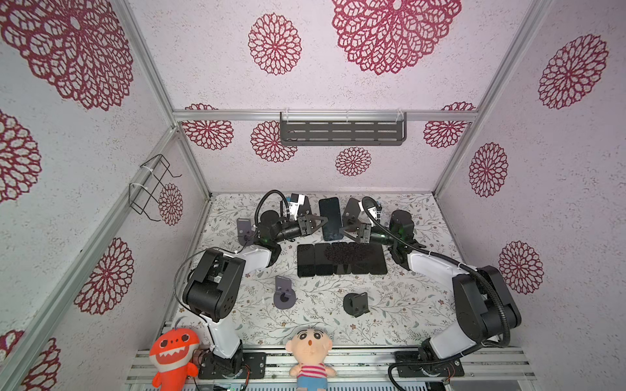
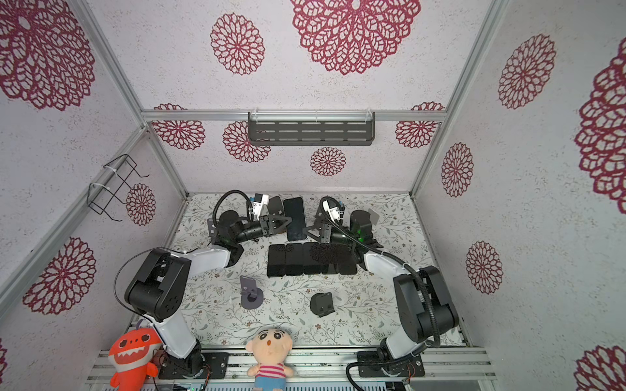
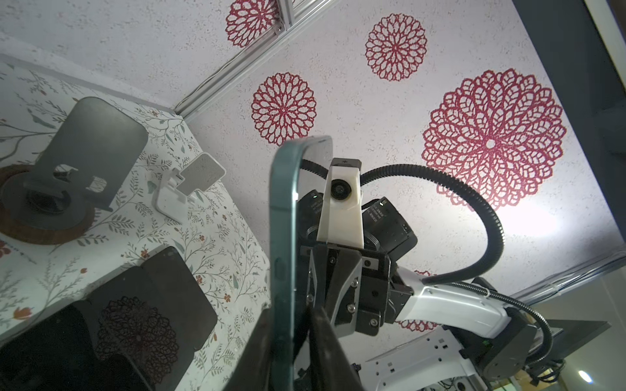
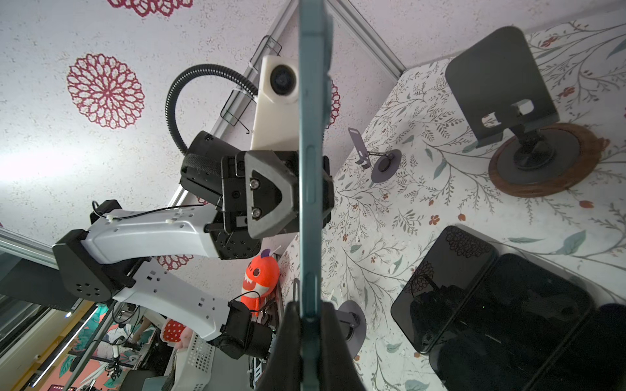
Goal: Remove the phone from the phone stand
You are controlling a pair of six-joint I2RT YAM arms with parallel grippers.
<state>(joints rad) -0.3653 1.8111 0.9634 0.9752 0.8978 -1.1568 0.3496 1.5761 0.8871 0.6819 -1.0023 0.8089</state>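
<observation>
**Phone held by the right gripper as the left gripper closes on it near the table's 12 o'clock edge**

Phone (image 1: 330, 216) (image 2: 295, 216) sits near the 12 o'clock edge of the table (image 1: 406, 304) in both top views. Its dark screen faces the camera and its long axis runs from 12 to 6. Its lower end is clear of the table.

The left gripper (image 1: 323, 221) is closing on the phone's 9 o'clock edge. In the right wrist view its grey fingers (image 4: 267, 193) are around the phone (image 4: 310, 169), which is seen edge-on. The right gripper (image 1: 342, 233) is closed on the 4 o'clock edge, with dark fingers (image 4: 288, 342) on either side of the thin teal rim. The left wrist view also shows the phone (image 3: 283, 237) edge-on.

A stand (image 1: 306, 204) is at the phone's 11 o'clock and a second stand (image 1: 351, 208) at its 1 o'clock, both just beside the phone. A row of phones (image 1: 342, 259) lies flat at its 6 o'clock. Farther toward 6 are a grey stand (image 1: 284, 292) and a black stand (image 1: 356, 303), well apart from each other.
</observation>
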